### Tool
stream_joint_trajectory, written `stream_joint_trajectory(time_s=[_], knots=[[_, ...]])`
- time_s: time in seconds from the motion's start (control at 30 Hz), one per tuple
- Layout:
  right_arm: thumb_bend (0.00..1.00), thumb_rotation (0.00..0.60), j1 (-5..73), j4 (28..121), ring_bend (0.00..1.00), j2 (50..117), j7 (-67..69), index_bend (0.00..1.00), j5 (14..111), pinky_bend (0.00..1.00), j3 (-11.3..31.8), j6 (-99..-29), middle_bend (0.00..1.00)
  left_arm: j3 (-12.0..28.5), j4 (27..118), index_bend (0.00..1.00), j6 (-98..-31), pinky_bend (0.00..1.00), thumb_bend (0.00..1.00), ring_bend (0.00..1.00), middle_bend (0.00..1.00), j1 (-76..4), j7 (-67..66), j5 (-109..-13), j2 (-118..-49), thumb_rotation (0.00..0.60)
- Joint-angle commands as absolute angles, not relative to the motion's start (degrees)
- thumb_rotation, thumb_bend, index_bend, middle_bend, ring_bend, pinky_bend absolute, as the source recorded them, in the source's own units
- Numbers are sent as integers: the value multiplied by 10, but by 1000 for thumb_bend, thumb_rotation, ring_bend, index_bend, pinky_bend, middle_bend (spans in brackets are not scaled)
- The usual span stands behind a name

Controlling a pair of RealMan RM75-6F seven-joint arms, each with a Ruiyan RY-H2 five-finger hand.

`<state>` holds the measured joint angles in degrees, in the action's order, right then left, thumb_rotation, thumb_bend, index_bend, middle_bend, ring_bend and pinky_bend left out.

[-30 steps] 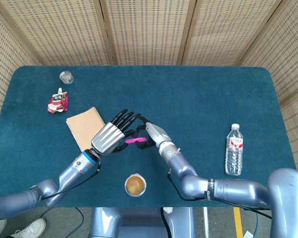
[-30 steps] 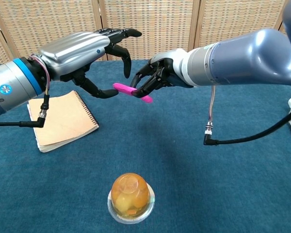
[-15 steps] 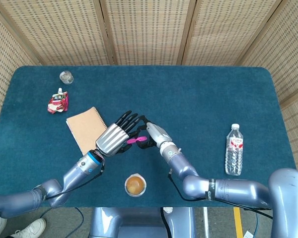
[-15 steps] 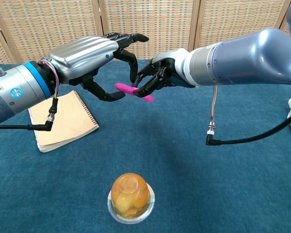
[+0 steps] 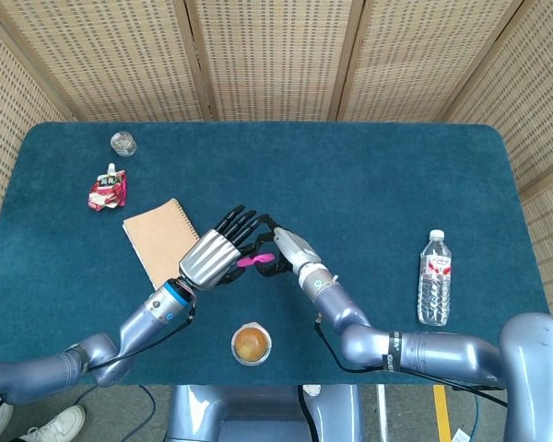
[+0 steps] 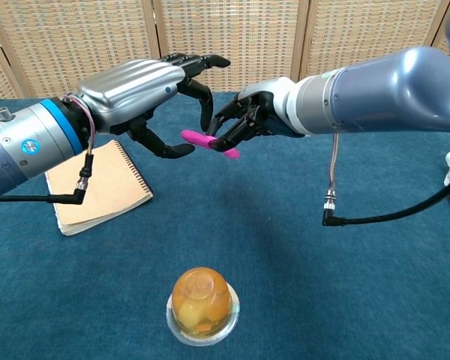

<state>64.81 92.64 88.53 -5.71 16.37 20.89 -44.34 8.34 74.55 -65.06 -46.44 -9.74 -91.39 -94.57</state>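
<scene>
Blue table (image 5: pixel 396 175), sealed fruit jelly cup (image 6: pixel 202 304); right robot hand (image 6: pixel 244 124) pinching pink stick (image 6: pixel 210 144), left robot hand (image 6: pixel 146 94) spread beside.

hands 2: left hand (image 5: pixel 212 256), right hand (image 5: pixel 284 250) | pink stick (image 6: pixel 209 143) 1 | notebook (image 5: pixel 159 238) 1 | jelly cup (image 5: pixel 251 343) 1 | water bottle (image 5: pixel 433 278) 1 | small glass jar (image 5: pixel 123 143) 1 | red pouch (image 5: pixel 107 191) 1

No text, brand or number can be read. A red-and-white label is seen on the clear plastic water bottle (image 5: pixel 433 277) at the right of the head view, but its print is too small to be made out.
</scene>
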Motion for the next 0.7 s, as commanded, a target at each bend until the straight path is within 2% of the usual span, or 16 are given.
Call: stream_joint_trajectory(time_s=[0.03, 0.7], knots=[[723, 600, 648, 925, 0, 886, -56, 675, 165, 0, 209, -442, 43, 82, 744, 498, -648, 0, 337, 0, 0, -466, -96, -913, -947, 600], [732, 600, 643, 912, 0, 888, -43, 675, 170, 0, 203, -430, 43, 86, 727, 536, -649, 0, 366, 0, 0, -474, -106, -900, -965, 600]])
